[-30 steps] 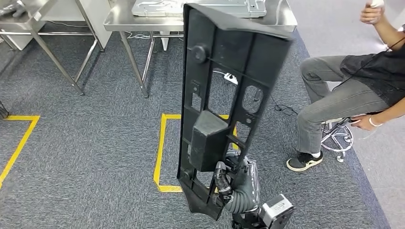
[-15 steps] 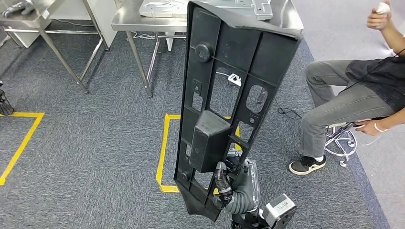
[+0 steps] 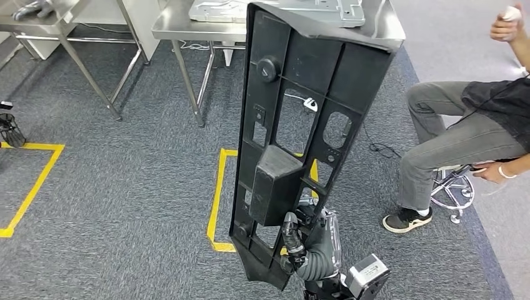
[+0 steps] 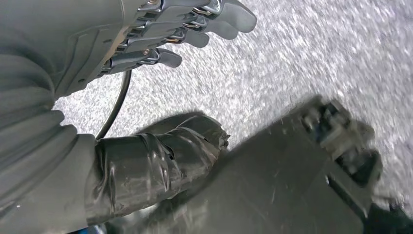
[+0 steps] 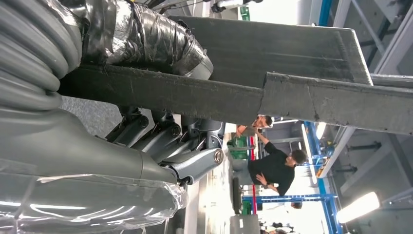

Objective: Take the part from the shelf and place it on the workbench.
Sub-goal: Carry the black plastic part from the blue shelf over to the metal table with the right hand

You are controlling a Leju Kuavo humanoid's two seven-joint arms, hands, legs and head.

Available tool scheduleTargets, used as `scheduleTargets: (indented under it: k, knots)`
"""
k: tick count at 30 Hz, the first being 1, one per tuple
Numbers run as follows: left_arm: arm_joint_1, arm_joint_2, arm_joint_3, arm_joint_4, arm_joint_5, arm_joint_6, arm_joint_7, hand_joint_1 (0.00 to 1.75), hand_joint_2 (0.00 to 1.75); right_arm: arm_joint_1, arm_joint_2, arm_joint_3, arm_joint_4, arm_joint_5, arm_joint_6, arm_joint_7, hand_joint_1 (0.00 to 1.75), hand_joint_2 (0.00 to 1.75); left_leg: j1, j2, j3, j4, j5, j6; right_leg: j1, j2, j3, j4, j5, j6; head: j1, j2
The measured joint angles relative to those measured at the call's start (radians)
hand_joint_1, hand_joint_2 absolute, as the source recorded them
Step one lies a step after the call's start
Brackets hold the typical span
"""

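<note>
Head view: the long black part (image 3: 294,144) is gripped at its lower end by the right hand (image 3: 307,247), rising upright above it and hiding much of the workbench (image 3: 187,25) ahead. The left hand (image 4: 160,36) hangs with fingers spread, holding nothing. The grip should be kept firm and the part steady during the approach, since its far end could strike the bench edge.

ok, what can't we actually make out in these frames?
- Workbench top, head view: far part cut off by the top edge, and the part hides the middle.
- Right hand, head view: fingers hidden behind the part.
- Dark object beside the left hand, left wrist view: blurred.
</note>
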Motion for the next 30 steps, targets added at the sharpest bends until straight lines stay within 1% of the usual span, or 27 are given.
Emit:
scheduleTargets:
  k: [1,2,3,5,6,7,8,9,10,11,12,13,14,16,17,18,19,20,21,22,23,24,25,26,27,28,30]
  knots:
    - [0.000,0.000,0.000,0.000,0.000,0.000,0.000,0.00,1.75,0.000,0.000,0.000,0.000,0.000,0.000,0.000,1.75,1.75,0.001,0.001,-0.002,0.006,-0.006,-0.006,-0.002,-0.001,0.004,-0.004,0.002,-0.006,0.000,0.000]
    - [0.000,0.000,0.000,0.000,0.000,0.000,0.000,0.00,1.75,-0.001,0.000,0.000,0.000,0.000,0.000,0.000,1.75,1.75,0.002,0.003,-0.011,0.027,-0.020,-0.012,-0.004,-0.002,0.007,-0.008,0.005,-0.011,-0.002,0.000]
    - [0.000,0.000,0.000,0.000,0.000,0.000,0.000,0.00,1.75,-0.001,0.000,0.000,0.000,0.000,0.000,0.000,1.75,1.75,0.003,0.005,-0.029,0.068,-0.044,-0.017,-0.006,-0.004,0.011,-0.011,0.006,-0.016,-0.003,0.000]
    - [0.001,0.000,0.000,0.000,0.000,0.000,0.000,0.00,1.75,-0.001,0.000,0.000,0.000,0.000,0.000,0.000,1.75,1.75,0.007,0.009,-0.088,0.194,-0.102,-0.026,-0.006,-0.006,0.011,-0.010,0.005,-0.021,-0.005,0.000]
    - [0.001,0.000,0.000,0.000,0.000,0.000,-0.001,0.00,1.75,-0.001,0.000,0.000,0.000,0.000,0.000,0.000,1.75,1.75,0.008,0.010,-0.114,0.247,-0.119,-0.029,-0.005,-0.007,0.011,-0.009,0.005,-0.022,-0.005,0.000]
    - [0.002,0.000,0.000,0.000,0.000,0.000,-0.001,0.00,1.75,-0.001,0.000,0.000,0.000,0.000,0.000,0.000,1.75,1.75,0.009,0.010,-0.126,0.270,-0.118,-0.030,-0.005,-0.008,0.011,-0.008,0.004,-0.022,-0.005,0.000]
    - [0.002,0.000,0.000,0.000,0.000,0.000,-0.001,0.00,1.75,-0.001,0.000,0.000,0.000,0.000,0.000,0.000,1.75,1.75,0.010,0.011,-0.118,0.253,-0.098,-0.030,-0.005,-0.007,0.012,-0.007,0.003,-0.022,-0.005,0.000]
    - [0.002,0.000,0.000,0.000,0.001,0.000,-0.001,0.00,1.75,-0.001,0.000,0.000,0.000,0.000,0.000,0.000,1.75,1.75,0.010,0.012,-0.093,0.200,-0.065,-0.028,-0.005,-0.007,0.014,-0.007,0.001,-0.020,-0.005,0.000]
    - [0.001,0.000,0.000,0.000,0.001,0.000,-0.001,0.00,1.75,-0.001,0.000,0.000,0.000,0.000,0.000,0.000,1.75,1.75,0.010,0.013,-0.058,0.127,-0.034,-0.025,-0.005,-0.007,0.016,-0.006,0.000,-0.018,-0.005,0.000]
    - [0.001,0.001,0.000,0.000,0.001,0.000,-0.001,0.00,1.75,-0.001,0.000,0.000,0.000,0.000,0.000,0.000,1.75,1.75,0.008,0.014,-0.027,0.064,-0.013,-0.021,-0.004,-0.007,0.017,-0.006,-0.002,-0.015,-0.005,0.000]
    - [0.000,0.001,0.000,0.000,0.001,0.000,-0.001,0.00,1.75,-0.001,0.000,0.000,0.000,0.000,0.000,0.000,1.75,1.75,0.006,0.015,-0.005,0.020,-0.001,-0.015,-0.002,-0.007,0.017,-0.006,-0.003,-0.010,-0.005,0.000]
    - [-0.001,0.001,0.000,0.000,0.001,0.000,-0.001,0.00,1.75,-0.001,0.000,0.000,0.000,0.000,0.000,0.000,1.75,1.75,0.003,0.015,0.004,0.000,-0.001,-0.010,-0.001,-0.007,0.016,-0.006,-0.003,-0.005,-0.004,0.000]
    - [0.000,0.001,0.000,0.000,0.001,0.000,-0.001,0.00,1.75,-0.001,0.000,0.000,0.000,0.000,0.000,0.000,1.75,1.75,0.001,0.013,0.005,-0.002,-0.001,-0.006,0.000,-0.007,0.016,-0.008,-0.003,0.001,-0.004,0.000]
    - [0.002,0.000,0.000,0.000,0.001,0.000,-0.001,0.00,1.75,-0.002,0.000,0.000,0.000,0.000,0.000,0.000,1.75,1.75,0.003,0.012,0.007,-0.010,0.003,0.005,-0.001,-0.007,0.018,-0.009,-0.006,0.013,-0.004,0.000]
    - [0.002,0.000,0.000,0.000,0.001,0.000,-0.001,0.00,1.75,-0.002,0.000,0.000,0.000,0.000,0.000,0.000,1.75,1.75,0.005,0.012,0.010,-0.015,0.006,0.011,-0.001,-0.006,0.014,0.004,-0.017,0.018,-0.003,0.000]
    - [0.001,0.000,0.000,0.000,0.001,0.000,-0.001,0.00,1.75,-0.002,0.000,0.000,0.000,0.000,0.000,0.000,1.75,1.75,0.008,0.012,0.013,-0.021,0.009,0.018,-0.002,-0.005,0.000,0.036,-0.038,0.022,-0.002,0.000]
    - [0.000,0.000,0.000,0.000,0.001,0.000,-0.001,0.00,1.75,-0.002,0.000,0.000,0.000,0.000,0.000,0.000,1.75,1.75,0.008,0.012,0.014,-0.023,0.010,0.022,-0.003,-0.004,-0.025,0.089,-0.068,0.025,-0.001,0.000]
    - [0.000,0.000,0.000,0.000,0.001,0.000,-0.001,0.00,1.75,-0.002,0.000,0.000,0.000,0.000,0.000,0.000,1.75,1.75,0.007,0.012,0.014,-0.023,0.010,0.025,-0.003,-0.004,-0.057,0.157,-0.100,0.028,-0.001,0.000]
    - [0.000,0.000,0.000,0.000,0.001,0.000,-0.001,0.00,1.75,-0.001,0.000,0.000,0.000,0.000,0.000,0.000,1.75,1.75,0.006,0.012,0.014,-0.023,0.009,0.026,-0.003,-0.003,-0.090,0.222,-0.125,0.030,0.000,0.000]
    - [0.001,0.000,0.000,0.000,0.001,0.000,-0.001,0.00,1.75,0.000,-0.001,0.000,0.000,0.000,0.000,0.000,1.75,1.75,0.006,0.012,0.014,-0.022,0.009,0.027,-0.003,-0.003,-0.112,0.265,-0.134,0.031,-0.001,0.000]
    - [0.002,0.000,0.000,0.000,0.001,0.000,-0.001,0.00,1.75,0.001,-0.001,0.000,0.000,0.000,0.000,0.000,1.75,1.75,0.005,0.011,0.015,-0.021,0.008,0.027,-0.003,-0.003,-0.117,0.273,-0.123,0.032,0.000,0.000]
    - [0.003,0.000,0.000,0.000,0.001,0.000,-0.001,0.00,1.75,0.001,-0.001,0.000,0.000,0.000,0.000,0.000,1.75,1.75,0.005,0.010,0.016,-0.020,0.007,0.026,-0.003,-0.003,-0.103,0.238,-0.094,0.031,0.000,0.000]
    - [0.003,-0.001,0.000,0.000,0.001,0.000,-0.001,0.00,1.75,0.001,-0.002,0.000,0.000,0.000,0.000,0.000,1.75,1.75,0.005,0.008,0.018,-0.018,0.005,0.024,-0.004,-0.003,-0.072,0.172,-0.055,0.030,0.000,0.000]
    - [0.003,-0.001,0.000,0.000,0.001,0.000,-0.001,0.00,1.75,0.000,-0.002,0.000,0.000,0.000,0.000,0.000,1.75,1.75,0.005,0.007,0.018,-0.016,0.003,0.021,-0.004,-0.003,-0.038,0.101,-0.027,0.026,0.000,0.000]
    - [0.002,-0.002,0.000,0.000,0.001,0.000,-0.001,0.00,1.75,0.000,-0.002,0.000,0.000,0.000,0.000,0.000,1.75,1.75,0.003,0.005,0.017,-0.012,0.000,0.017,-0.002,-0.002,-0.011,0.043,-0.007,0.022,-0.001,0.000]
    - [0.002,-0.002,0.000,0.000,0.001,0.000,-0.001,0.00,1.75,0.000,-0.002,0.000,0.000,0.000,0.000,0.000,1.75,1.75,0.002,0.005,0.015,-0.009,-0.001,0.013,-0.001,-0.001,0.005,0.009,0.000,0.017,-0.001,0.000]
    - [0.001,-0.002,0.000,0.000,0.001,0.000,-0.001,0.00,1.75,0.000,-0.002,0.000,0.000,0.000,0.001,0.000,1.75,1.75,0.000,0.004,0.012,-0.007,-0.001,0.004,0.003,0.000,0.007,-0.003,0.000,0.006,-0.002,0.000]
